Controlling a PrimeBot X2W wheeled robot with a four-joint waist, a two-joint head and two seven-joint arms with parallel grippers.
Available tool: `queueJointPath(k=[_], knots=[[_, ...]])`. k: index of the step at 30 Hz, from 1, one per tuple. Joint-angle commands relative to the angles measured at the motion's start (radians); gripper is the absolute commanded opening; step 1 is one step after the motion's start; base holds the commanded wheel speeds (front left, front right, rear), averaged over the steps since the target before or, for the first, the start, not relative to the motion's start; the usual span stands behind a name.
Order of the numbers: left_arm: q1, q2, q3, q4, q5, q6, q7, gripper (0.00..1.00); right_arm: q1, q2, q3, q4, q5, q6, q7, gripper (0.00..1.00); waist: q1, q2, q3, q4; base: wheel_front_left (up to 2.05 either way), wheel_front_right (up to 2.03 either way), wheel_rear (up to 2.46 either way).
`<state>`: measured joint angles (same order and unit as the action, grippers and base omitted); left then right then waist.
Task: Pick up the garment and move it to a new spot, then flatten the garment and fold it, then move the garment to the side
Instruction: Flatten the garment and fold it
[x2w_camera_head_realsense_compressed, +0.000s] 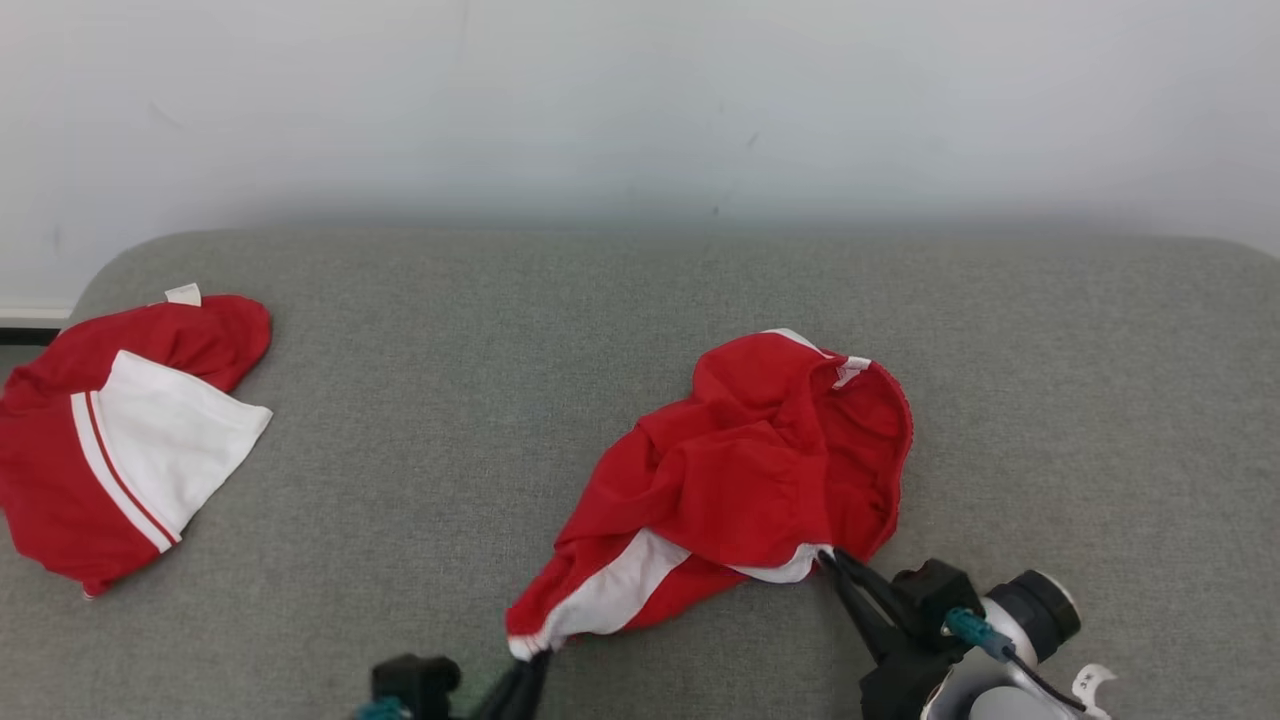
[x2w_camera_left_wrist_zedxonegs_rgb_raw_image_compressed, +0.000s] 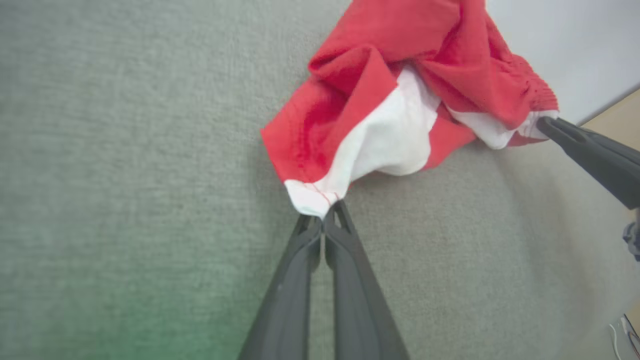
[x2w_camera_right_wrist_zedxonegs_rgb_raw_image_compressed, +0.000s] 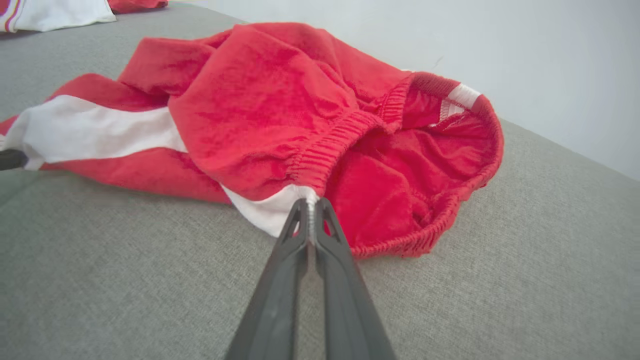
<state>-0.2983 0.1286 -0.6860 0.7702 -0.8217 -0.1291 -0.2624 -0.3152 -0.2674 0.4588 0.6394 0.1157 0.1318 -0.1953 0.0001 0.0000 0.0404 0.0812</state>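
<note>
Garment (x2w_camera_head_realsense_compressed: 740, 470) is lying crumpled on the cushion (x2w_camera_head_realsense_compressed: 420, 420) in the head view. Left wrist view: left gripper (x2w_camera_left_wrist_zedxonegs_rgb_raw_image_compressed: 324, 222) is clenching its white hem. Right wrist view: right gripper (x2w_camera_right_wrist_zedxonegs_rgb_raw_image_compressed: 311, 207) is pinching the waistband, likely for spreading it flat.

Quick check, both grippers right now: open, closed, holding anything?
Left gripper: closed on a white corner of the red garment.
Right gripper: closed on the same garment, at another white edge.
</note>
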Motion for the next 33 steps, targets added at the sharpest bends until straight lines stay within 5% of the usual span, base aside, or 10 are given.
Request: queueJointPath(k=[1,8,17,24,33], knots=[[-0.007,0.033,0.025,-0.038,0.011,-0.001,-0.002,0.0,-0.008,-0.011,0.002,-0.018,0.021,-0.002,-0.008,0.0,-0.0001,0.0,-0.013,-0.001,0.0,0.0,0.0],[0.003,0.149,0.165,-0.241,0.147,0.015,-0.003,0.0,-0.009,-0.048,0.001,-0.17,0.188,-0.002,0.026,0.0,-0.0001,0.0,-0.035,-0.004,0.0,0.0,0.0],[-0.274,0.249,0.141,-0.332,0.226,0.003,0.077,0.0,-0.185,-0.086,-0.023,-0.301,0.393,-0.002,0.147,0.0,-0.0001,0.0,0.038,-0.047,0.0,0.0,0.0],[-0.703,0.32,0.126,-0.373,0.144,0.0,0.213,0.0,-0.568,-0.067,-0.112,-0.274,0.55,-0.002,0.265,0.0,-0.0001,0.0,0.246,-0.084,0.0,0.0,0.0],[-1.259,0.403,0.034,-0.297,0.083,0.0,0.29,0.0,-1.128,0.002,-0.192,-0.135,0.599,-0.002,0.37,0.0,-0.0001,0.0,0.517,-0.118,0.0,0.0,0.0]])
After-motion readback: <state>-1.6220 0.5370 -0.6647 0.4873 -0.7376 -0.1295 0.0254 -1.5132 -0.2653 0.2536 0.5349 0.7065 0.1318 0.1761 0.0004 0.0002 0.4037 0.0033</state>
